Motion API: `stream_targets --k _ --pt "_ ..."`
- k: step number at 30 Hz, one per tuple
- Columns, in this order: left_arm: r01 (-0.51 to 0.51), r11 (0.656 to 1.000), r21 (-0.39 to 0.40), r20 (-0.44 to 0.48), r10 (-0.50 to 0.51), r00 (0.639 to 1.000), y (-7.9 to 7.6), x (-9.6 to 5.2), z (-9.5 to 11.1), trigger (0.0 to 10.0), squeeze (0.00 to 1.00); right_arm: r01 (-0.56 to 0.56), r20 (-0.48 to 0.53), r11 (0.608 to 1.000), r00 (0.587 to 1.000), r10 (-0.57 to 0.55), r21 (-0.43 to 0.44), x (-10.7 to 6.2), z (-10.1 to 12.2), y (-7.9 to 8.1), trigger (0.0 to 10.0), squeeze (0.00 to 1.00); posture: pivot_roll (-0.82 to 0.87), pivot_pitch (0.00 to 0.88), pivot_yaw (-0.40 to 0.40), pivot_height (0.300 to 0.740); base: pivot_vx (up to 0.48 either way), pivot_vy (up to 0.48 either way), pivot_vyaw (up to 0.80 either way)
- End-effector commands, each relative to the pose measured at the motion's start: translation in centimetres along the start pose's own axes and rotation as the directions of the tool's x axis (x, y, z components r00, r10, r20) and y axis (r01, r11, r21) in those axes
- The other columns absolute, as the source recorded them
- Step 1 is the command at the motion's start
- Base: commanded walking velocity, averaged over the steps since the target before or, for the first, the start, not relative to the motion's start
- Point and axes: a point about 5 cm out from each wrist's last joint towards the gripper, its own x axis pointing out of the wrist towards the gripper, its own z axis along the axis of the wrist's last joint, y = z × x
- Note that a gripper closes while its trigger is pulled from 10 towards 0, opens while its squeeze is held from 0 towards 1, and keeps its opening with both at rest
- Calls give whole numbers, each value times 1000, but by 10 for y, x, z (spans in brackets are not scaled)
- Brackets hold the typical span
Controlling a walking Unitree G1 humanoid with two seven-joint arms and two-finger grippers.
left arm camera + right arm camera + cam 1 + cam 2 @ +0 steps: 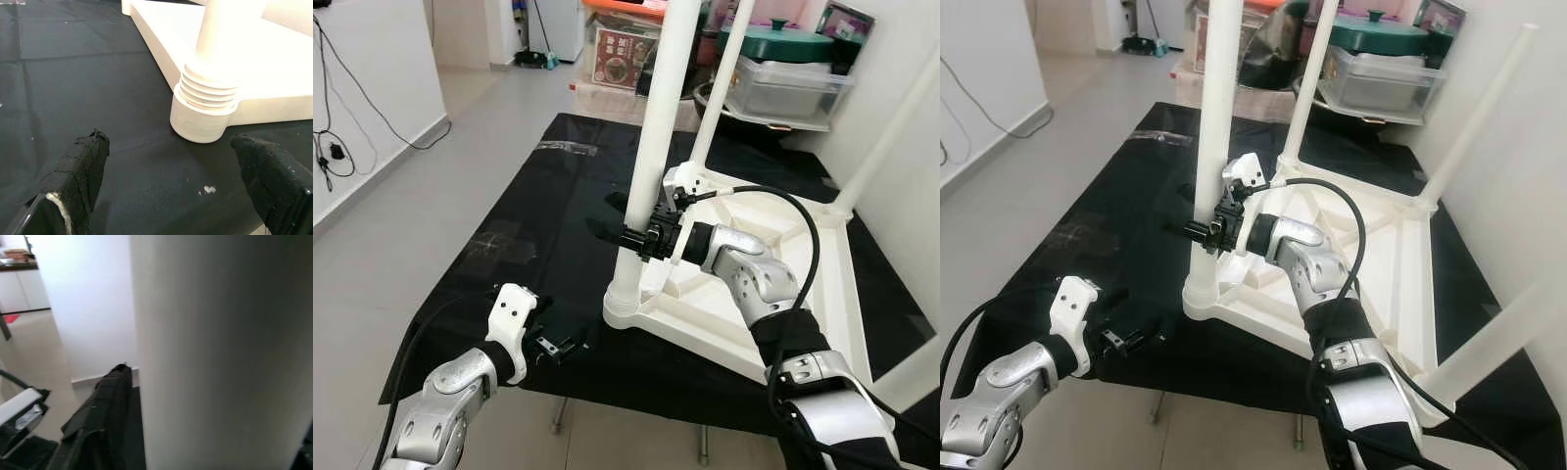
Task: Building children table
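**Right gripper clamped on a leg of the upturned children's table**

The right gripper (625, 232) has its fingers on either side of the near leg (656, 147), low down, a little above the threaded collar (208, 93) where the leg meets the top; one finger (100, 406) lies against the leg in the right wrist view.

The left gripper (556, 347) hovers just above the black cloth (509, 225) at the table's near edge, fingers (80, 166) wide apart and holding nothing. The collar sits just ahead of it, between the fingertips in the wrist view, not touching.

One white children's table (773, 284) lies upside down on the cloth, toward the right side. Four legs stand up from its corners: the gripped one, one behind it (724, 78), one at the far right corner (891, 127), and one at the near right corner (1489, 338).
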Motion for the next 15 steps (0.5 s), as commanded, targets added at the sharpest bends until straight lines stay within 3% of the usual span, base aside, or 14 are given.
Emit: stream_targets --k 1,2,3,4,5,6,7,8,9,10,11,12,13,15 --pt "10 1000 1 -7 -10 1000 -4 -1 -2 10000 0 200 -33 980 979 -199 1 -2 -3 -17 0 0 113 0 -147 740 0 0 0" --pt "9 1000 1 -8 -9 1000 -4 -1 -2 10000 0 329 -67 944 942 -328 5 -6 -8 -27 0 0 113 0 -147 740 0 0 0" --pt "9 1000 1 -9 -9 1000 -4 -1 -2 10000 0 494 -118 870 864 -489 15 -13 -16 -39 0 0 110 0 -145 740 0 0 0" --pt "9 1000 1 -9 -9 1000 -4 -1 -2 10000 0 494 -118 870 864 -489 15 -13 -16 -39 0 0 110 0 -145 740 0 0 0" --pt "9 1000 1 -10 -9 1000 -4 -2 -3 10000 0 647 -153 762 754 -638 11 -25 -24 -49 0 0 109 0 -141 740 0 0 0" --pt "9 1000 0 -11 -9 1000 -4 -2 -3 10000 0 725 -172 689 679 -714 6 -33 -29 -54 0 0 109 0 -140 740 0 0 0" --pt "9 1000 0 -11 -9 1000 -4 -2 -3 10000 0 725 -172 689 679 -714 6 -33 -29 -54 0 0 109 0 -140 740 0 0 0" --pt "10 1000 0 -11 -10 1000 -4 -2 -3 10000 0 858 -163 513 508 -846 14 -52 -36 -61 0 0 106 0 -138 740 0 0 0" --pt "12 1000 0 -12 -12 1000 -4 -3 -3 10000 0 955 -150 296 296 -943 19 -75 -44 -63 0 0 107 0 -134 740 0 0 0" --pt "13 1000 0 -12 -13 1000 -5 -3 -3 10000 0 989 -144 145 146 -979 22 -92 -49 -63 0 0 107 0 -134 740 0 0 0" --pt "13 1000 0 -12 -13 1000 -5 -3 -3 10000 0 989 -144 145 146 -979 22 -92 -49 -63 0 0 107 0 -134 740 0 0 0" --pt "15 1000 -1 -12 -15 1000 -5 -3 -3 10000 0 999 -144 44 47 -988 27 -102 -55 -55 0 0 105 0 -130 740 0 0 0" --pt "17 1000 -2 -12 -17 1000 -5 -3 -3 10000 0 999 -138 32 36 -990 26 -100 -56 -44 0 0 99 0 -124 740 0 0 0" --pt "19 1000 -2 -13 -19 1000 -5 -4 -3 10000 0 999 -132 42 45 -990 28 -98 -56 -36 0 0 97 0 -123 740 0 0 0"
